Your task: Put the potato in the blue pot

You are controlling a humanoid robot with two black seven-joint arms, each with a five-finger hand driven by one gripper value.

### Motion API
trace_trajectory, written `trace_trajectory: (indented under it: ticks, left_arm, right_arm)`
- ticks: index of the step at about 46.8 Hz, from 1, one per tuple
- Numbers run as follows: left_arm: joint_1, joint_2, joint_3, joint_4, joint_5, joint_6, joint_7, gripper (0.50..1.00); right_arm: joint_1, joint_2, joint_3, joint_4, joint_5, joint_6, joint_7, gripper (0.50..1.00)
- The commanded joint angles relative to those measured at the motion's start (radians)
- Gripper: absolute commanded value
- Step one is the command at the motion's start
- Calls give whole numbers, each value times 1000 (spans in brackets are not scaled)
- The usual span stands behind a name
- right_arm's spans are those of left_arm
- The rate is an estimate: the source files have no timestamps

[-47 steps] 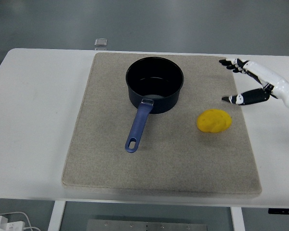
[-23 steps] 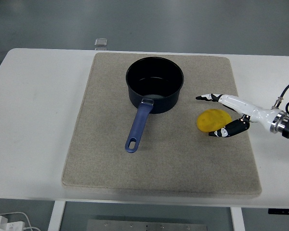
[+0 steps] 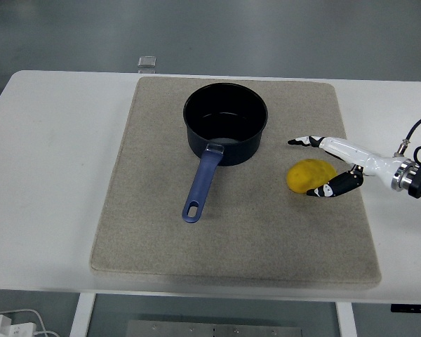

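Bench (image 3: 56, 175): white, bearing a grey mat (image 3: 147, 232).
Blue pot (image 3: 225, 121): empty, mid-mat.
Right hand (image 3: 337, 165): fingers (image 3: 303, 141) spread around the potato, seemingly not yet gripping.
Potato (image 3: 310, 175): right of the pot; probably light, firm, smooth. Pinch its midsection.

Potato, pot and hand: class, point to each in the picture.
Potato (image 3: 310, 174), head view, middle of its yellow top.
Pot (image 3: 226, 142), head view, outer front wall.
Hand (image 3: 340, 163), head view, palm, between thumb and fingers.
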Motion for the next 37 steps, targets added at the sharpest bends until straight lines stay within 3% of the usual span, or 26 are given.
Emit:
trace_trajectory:
  ticks: [1, 12, 19, 22, 26, 37]
  left_arm:
    - [0, 0, 0, 0, 0, 0, 1, 1000]
    - [0, 0, 0, 0, 0, 0, 1, 1000]
    - [0, 0, 0, 0, 0, 0, 1, 1000]
    - [0, 0, 0, 0, 0, 0, -1, 1000]
    - [0, 0, 0, 0, 0, 0, 1, 1000]
    - [0, 0, 0, 0, 0, 0, -1, 1000]
  right_arm:
    - [-2, 0, -1, 0, -2, 1, 1, 940]
    - [-2, 2, -24, -23, -35, 12, 24, 901]
    - [-2, 2, -29, -32, -38, 12, 24, 807]
    - [0, 2, -29, -38, -38, 15, 24, 703]
    - [0, 5, -29, -46, -44, 30, 28, 500]
    - [1, 38, -34, -84, -69, 52, 59, 500]
